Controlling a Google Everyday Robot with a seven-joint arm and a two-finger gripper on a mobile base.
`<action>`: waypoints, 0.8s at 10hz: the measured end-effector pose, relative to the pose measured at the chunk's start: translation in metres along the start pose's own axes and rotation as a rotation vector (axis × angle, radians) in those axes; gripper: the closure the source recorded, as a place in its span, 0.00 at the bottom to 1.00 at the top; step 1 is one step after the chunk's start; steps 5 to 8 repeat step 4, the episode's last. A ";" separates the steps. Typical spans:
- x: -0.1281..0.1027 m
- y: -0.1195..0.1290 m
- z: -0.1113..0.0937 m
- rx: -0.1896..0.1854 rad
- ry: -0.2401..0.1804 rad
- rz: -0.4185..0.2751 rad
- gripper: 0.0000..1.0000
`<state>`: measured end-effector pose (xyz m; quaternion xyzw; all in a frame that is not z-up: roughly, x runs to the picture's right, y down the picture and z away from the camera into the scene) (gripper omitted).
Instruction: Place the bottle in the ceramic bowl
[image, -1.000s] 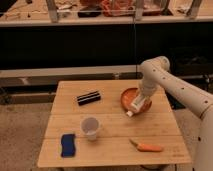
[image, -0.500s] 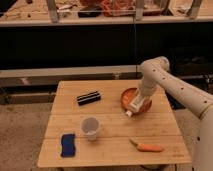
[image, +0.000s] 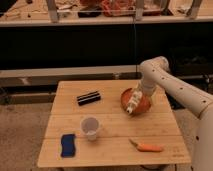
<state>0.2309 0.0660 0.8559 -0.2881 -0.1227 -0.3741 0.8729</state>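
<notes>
An orange-brown ceramic bowl (image: 126, 98) sits on the right half of the wooden table (image: 111, 122). A white bottle (image: 132, 103) hangs tilted over the bowl's front rim, neck end down. My gripper (image: 137, 94) is at the bottle's upper end, above the middle of the bowl, at the tip of my white arm (image: 160, 75) that comes in from the right. The gripper's lower part is hidden behind the bottle.
A black rectangular object (image: 88, 98) lies left of the bowl. A white cup (image: 90, 127) stands at the table's front middle. A blue sponge (image: 68, 144) lies at the front left, an orange carrot (image: 145, 147) at the front right. A dark shelf rises behind.
</notes>
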 end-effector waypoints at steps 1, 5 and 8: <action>0.000 -0.001 0.000 -0.002 0.003 -0.001 0.20; -0.002 0.000 -0.001 -0.014 0.012 -0.009 0.20; -0.002 0.000 -0.001 -0.014 0.012 -0.009 0.20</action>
